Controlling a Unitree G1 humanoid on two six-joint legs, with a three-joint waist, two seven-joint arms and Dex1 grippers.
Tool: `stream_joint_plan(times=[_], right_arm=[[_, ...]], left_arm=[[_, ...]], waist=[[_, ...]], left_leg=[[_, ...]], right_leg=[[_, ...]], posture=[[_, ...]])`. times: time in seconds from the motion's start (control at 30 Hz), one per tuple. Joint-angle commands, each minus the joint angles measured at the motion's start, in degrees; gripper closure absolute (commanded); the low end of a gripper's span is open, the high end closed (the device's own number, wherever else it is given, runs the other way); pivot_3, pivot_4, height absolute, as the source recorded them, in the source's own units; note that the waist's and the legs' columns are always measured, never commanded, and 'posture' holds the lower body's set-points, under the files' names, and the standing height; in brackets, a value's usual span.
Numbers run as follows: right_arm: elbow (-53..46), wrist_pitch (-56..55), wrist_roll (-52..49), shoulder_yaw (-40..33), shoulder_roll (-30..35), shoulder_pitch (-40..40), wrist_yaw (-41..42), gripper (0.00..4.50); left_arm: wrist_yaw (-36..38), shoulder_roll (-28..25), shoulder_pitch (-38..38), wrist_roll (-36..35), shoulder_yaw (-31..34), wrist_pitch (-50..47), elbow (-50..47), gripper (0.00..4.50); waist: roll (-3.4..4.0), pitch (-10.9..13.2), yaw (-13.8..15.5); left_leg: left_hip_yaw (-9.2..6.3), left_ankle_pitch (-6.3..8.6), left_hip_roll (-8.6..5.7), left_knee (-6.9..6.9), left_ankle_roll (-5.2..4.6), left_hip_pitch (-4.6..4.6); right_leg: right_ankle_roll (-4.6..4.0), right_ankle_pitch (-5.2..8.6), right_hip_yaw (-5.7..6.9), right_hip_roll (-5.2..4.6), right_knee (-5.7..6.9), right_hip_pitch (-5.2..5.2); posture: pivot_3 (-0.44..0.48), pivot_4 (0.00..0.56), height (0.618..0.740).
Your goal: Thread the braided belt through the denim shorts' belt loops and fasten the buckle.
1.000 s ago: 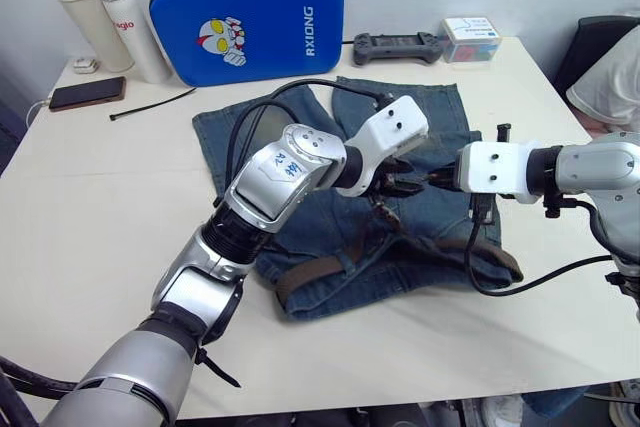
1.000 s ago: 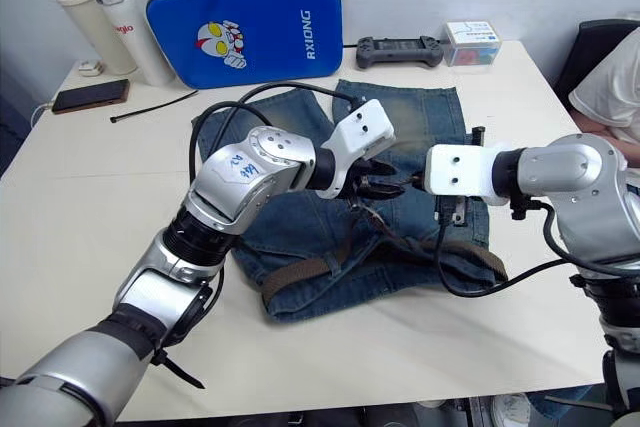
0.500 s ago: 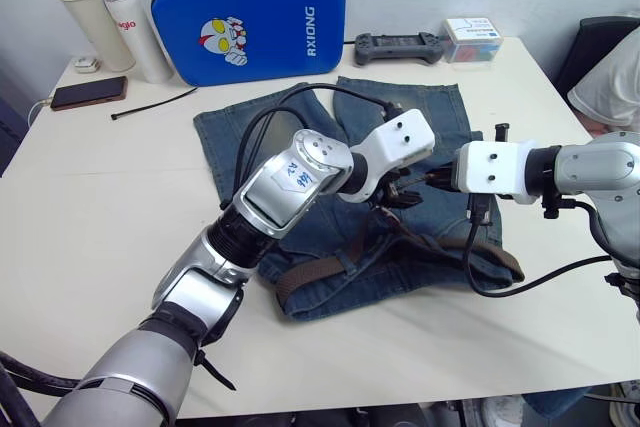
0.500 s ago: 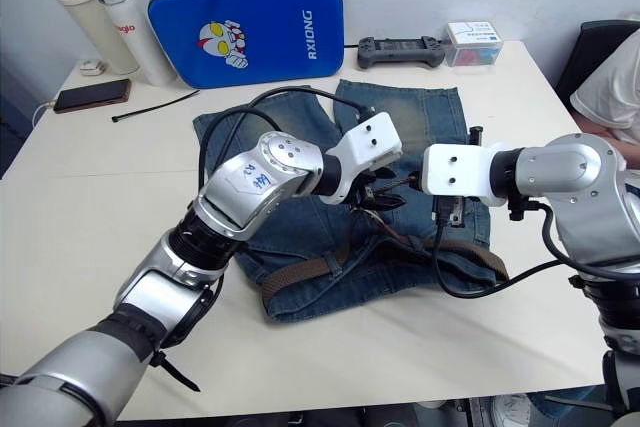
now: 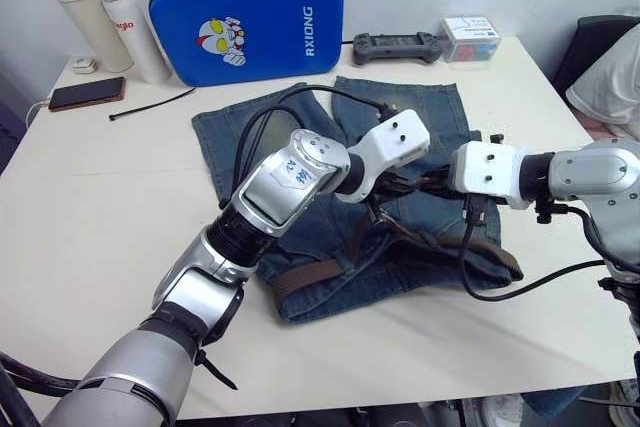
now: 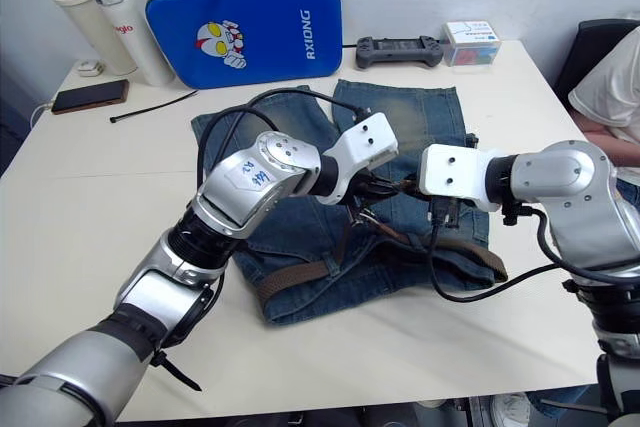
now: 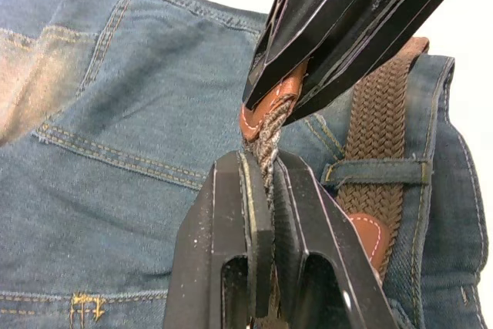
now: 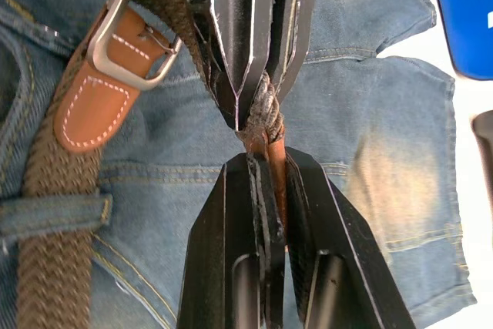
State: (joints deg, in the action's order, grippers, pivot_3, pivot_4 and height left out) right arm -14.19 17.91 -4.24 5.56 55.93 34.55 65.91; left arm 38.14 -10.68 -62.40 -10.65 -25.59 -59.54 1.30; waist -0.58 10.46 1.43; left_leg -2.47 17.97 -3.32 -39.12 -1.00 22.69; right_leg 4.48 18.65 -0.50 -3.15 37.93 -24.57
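Note:
The denim shorts lie flat mid-table, waistband towards me. The braided belt runs along the waistband under a belt loop. Its silver buckle with a tan leather tab rests on the denim. Above the shorts the belt's free end is lifted. My left gripper is shut on the braided part just behind the tip. My right gripper faces it nose to nose, with the brown leather tip between its fingers. In the head views the two grippers meet at the shorts' middle.
At the table's back stand a blue padded case, two bottles, a phone, a black cable tie, a game controller and a small box. A person's sleeve shows at the right edge.
My left gripper was open beside the belt's tip and has closed on the braided part. The right gripper stayed on the tip and shifted slightly towards the left one.

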Motion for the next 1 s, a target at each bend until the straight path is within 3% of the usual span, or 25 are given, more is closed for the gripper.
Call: stream_joint_plan(times=[0.03,0.13,0.2,0.3,0.33,0.4,0.43,0.47,0.67,0.83,1.0], right_arm=[[-2.92,3.0,-2.41,-4.67,2.55,-2.27,0.35,2.22],[-1.3,6.1,0.19,-5.73,4.66,-3.89,-2.45,0.79],[0.57,9.72,2.2,-6.57,5.71,-5.0,-5.42,0.06],[-2.27,21.66,-5.17,-9.71,1.05,-6.95,-7.11,0.06],[-2.91,24.36,-7.94,-10.62,-1.28,-7.78,-7.52,0.53],[-3.23,27.91,-11.97,-11.73,-5.18,-9.54,-7.98,0.84],[-3.28,29.39,-13.55,-12.38,-6.82,-9.8,-8.47,1.5],[-2.59,31.43,-15.47,-13.39,-9.79,-9.74,-9.84,1.67],[-0.9,40.75,-24.29,-16.65,-20.18,-9.06,-15.0,4.46],[-1.89,43.97,-29.35,-16.88,-23.19,-8.0,-16.81,4.46],[-6.68,45.48,-30.81,-8.22,-21.67,-9.4,-16.1,4.46]], left_arm=[[-1.23,1.63,-0.84,-1.32,4.31,-1.42,0.55,4.5],[-2.66,3.45,-0.59,-3.07,8.48,-3.91,2.17,4.5],[-3.7,5.05,-0.1,-5.04,12.19,-7.06,3.45,4.5],[-6.75,8.13,0.65,-7.29,18.29,-11.9,4.79,4.5],[-7.7,9.18,0.99,-7.96,19.99,-13.33,4.94,4.5],[-9.33,11.43,1.61,-9.3,23.3,-16.11,4.93,4.5],[-9.96,12.23,1.77,-9.76,24.45,-17.19,4.96,4.5],[-10.61,12.97,2.04,-10.05,25.46,-18.02,4.96,4.5],[-13.76,15.01,2.29,-11.23,29.28,-21.12,4.08,4.5],[-15.39,15.36,1.67,-12.71,31.64,-22.99,3.49,4.5],[-17.5,16.48,0.78,-14.22,34.56,-24.35,2.41,4.5]], waist=[[0.0,0.0,0.15],[0.0,0.0,0.19],[0.0,0.0,0.16],[0.0,0.0,0.16],[-0.01,0.0,0.17],[-0.01,0.0,-0.05],[-0.01,0.0,-0.09],[-0.01,0.0,-0.08],[-0.01,-0.01,0.08],[0.0,-0.01,0.0],[0.0,-0.01,-0.04]], left_leg=[[-0.01,0.0,0.0,0.0,0.0,0.01],[-0.04,0.0,-0.02,-0.04,-0.01,0.05],[-0.03,0.0,-0.02,-0.05,-0.02,0.05],[-0.04,0.0,-0.01,-0.04,-0.02,0.05],[-0.05,0.0,0.0,-0.02,-0.02,0.05],[-0.06,0.0,0.02,-0.03,-0.01,0.05],[-0.01,0.0,0.02,0.0,-0.01,0.04],[-0.01,0.0,0.02,-0.01,-0.01,0.04],[-0.05,-0.01,0.0,-0.07,0.01,0.04],[-0.05,-0.01,-0.01,-0.06,0.01,0.04],[-0.06,-0.01,-0.01,-0.05,0.02,0.04]], right_leg=[[0.0,0.0,0.0,0.0,0.0,0.01],[0.0,0.0,0.03,-0.03,-0.02,0.01],[0.0,0.0,0.02,-0.03,0.0,0.01],[0.0,0.0,0.03,-0.03,-0.02,0.01],[0.0,0.0,0.04,-0.02,0.02,0.01],[0.0,0.0,0.05,0.0,0.05,0.02],[0.0,0.0,0.01,0.0,0.1,-0.01],[0.0,0.0,0.02,0.02,0.12,0.0],[0.0,0.0,0.03,-0.01,0.22,-0.02],[0.0,0.0,0.04,-0.02,0.19,-0.03],[0.0,0.0,0.05,-0.01,0.17,-0.03]], posture=[[0.0,0.15,0.74],[0.0,0.15,0.74],[0.0,0.15,0.74],[0.0,0.15,0.74],[0.0,0.15,0.74],[0.0,0.15,0.74],[0.0,0.15,0.74],[0.0,0.15,0.74],[0.0,0.15,0.74],[0.0,0.15,0.74],[0.0,0.15,0.74]])
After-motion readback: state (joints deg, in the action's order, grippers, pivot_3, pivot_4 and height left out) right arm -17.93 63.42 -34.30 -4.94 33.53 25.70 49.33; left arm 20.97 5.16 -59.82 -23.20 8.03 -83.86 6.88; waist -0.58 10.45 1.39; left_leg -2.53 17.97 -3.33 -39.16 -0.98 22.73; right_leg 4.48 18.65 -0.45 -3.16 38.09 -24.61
